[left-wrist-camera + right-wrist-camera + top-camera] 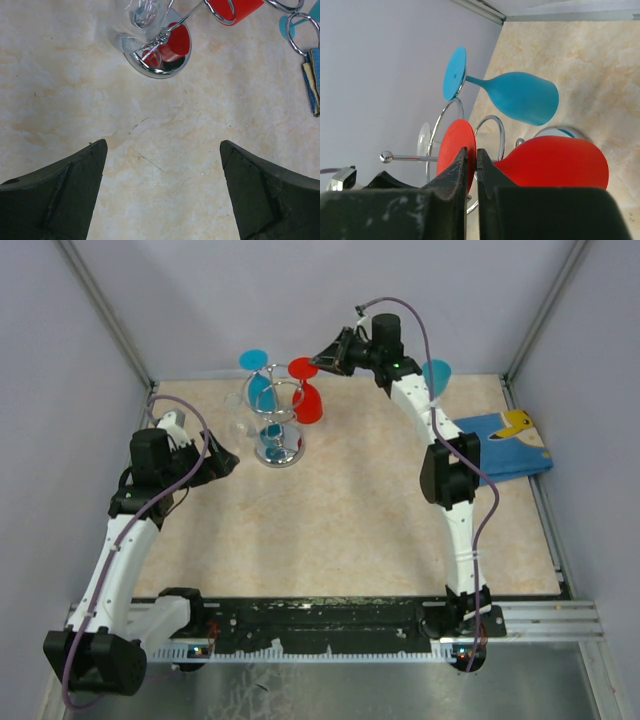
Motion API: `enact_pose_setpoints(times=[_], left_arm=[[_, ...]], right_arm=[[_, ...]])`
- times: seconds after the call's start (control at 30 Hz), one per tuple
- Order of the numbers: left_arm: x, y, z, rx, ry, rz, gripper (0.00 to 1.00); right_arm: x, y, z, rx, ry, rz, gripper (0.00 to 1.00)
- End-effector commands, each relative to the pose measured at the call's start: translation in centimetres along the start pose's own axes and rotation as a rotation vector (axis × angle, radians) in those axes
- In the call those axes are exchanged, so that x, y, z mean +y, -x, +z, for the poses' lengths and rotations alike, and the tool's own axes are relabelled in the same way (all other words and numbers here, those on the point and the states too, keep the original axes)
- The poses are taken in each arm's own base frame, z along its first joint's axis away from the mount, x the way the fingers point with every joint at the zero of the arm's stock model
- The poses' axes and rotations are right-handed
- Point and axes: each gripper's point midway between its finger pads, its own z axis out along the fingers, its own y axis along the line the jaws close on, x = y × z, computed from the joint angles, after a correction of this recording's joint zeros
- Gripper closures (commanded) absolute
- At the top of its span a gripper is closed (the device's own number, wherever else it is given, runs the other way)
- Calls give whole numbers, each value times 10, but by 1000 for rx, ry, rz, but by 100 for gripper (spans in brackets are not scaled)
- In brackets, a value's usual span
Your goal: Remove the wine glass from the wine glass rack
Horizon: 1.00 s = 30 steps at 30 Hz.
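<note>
Right tool: fingers nearly together, pinching the red wine glass at its foot, on the wine glass rack. Left tool: spread wide, empty, above the table.

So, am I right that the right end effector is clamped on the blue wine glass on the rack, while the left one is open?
Not quite: the right end effector is clamped on the red wine glass, at its foot, not the blue wine glass next to it; the right wrist view shows this. The left end effector is indeed open.
</note>
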Motion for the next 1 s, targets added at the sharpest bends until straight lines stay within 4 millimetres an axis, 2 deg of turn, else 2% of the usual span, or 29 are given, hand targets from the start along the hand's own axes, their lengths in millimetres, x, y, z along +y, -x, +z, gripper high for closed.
enact_pose_setpoints(times=[0.0,0.2,0.37,0.5,0.6,0.77,0.97], left_arm=[[-7,8,-4,-21,-25,6,0],[-6,9,-6,-30,-13,10,0],[-6,10,-8,-34,-15,12,0],[-9,9,-7,-29,-27,4,0],[-9,11,-6,-34,-29,1,0],[-10,13,-9,-44,-29,1,0],[-10,13,-11,-47,-25,3,0]], right_arm=[[36,6,-14,-11,66,-59,99],[41,13,-27,-37,80,-36,100],[40,31,-58,-103,78,-21,100],[38,38,-74,-124,76,-8,100],[36,41,-79,-128,72,-5,100],[32,36,-75,-104,99,18,100],[32,30,-79,-111,113,16,75]])
